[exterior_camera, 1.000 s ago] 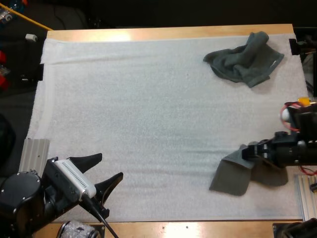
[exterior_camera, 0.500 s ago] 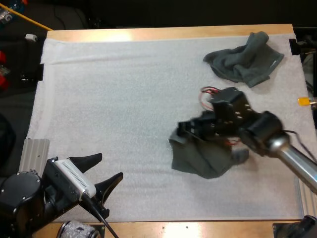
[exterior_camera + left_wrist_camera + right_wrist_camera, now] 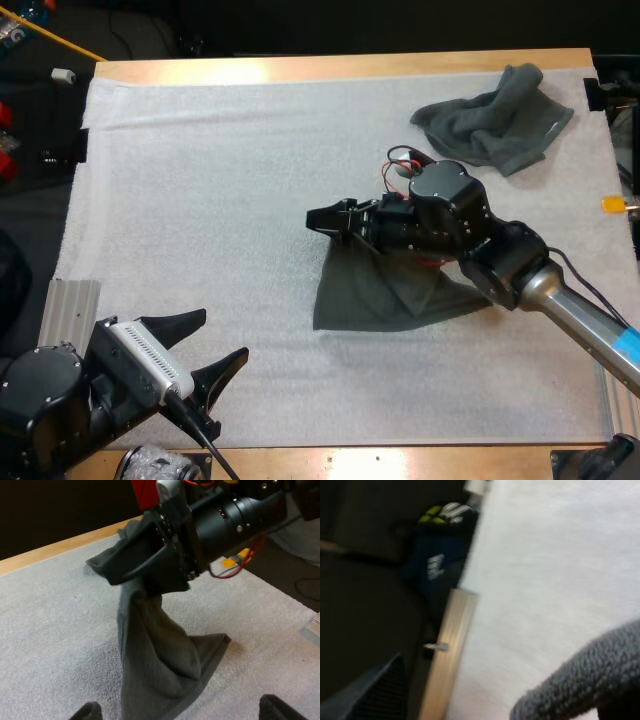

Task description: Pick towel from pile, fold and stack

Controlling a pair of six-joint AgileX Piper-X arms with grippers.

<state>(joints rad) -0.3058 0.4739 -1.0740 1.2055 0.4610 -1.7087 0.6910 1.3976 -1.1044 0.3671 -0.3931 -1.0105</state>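
Near edge, left side: left tool [image 3: 222, 335] sits high over the white mat [image 3: 200, 180], fingers [image 3: 87, 711] spread wide with nothing between them.
Mid-mat, right of centre: towel being let go hangs with its top corner over one open finger. Its lower part lies spread on the mat, with the long axis running from that corner toward the near edge.
Above that towel: right tool [image 3: 325, 220] is open at the top corner, tips pointing left across the table [image 3: 330, 66].
Key relation: the towel's free near corner lies ahead and to the right of the left tool, apart from it. The left arm is the nearer one to take it.
Judged step: laying the towel flat before folding.
Far right corner: crumpled towel [image 3: 495, 125] rests on the mat, clear of both tools.
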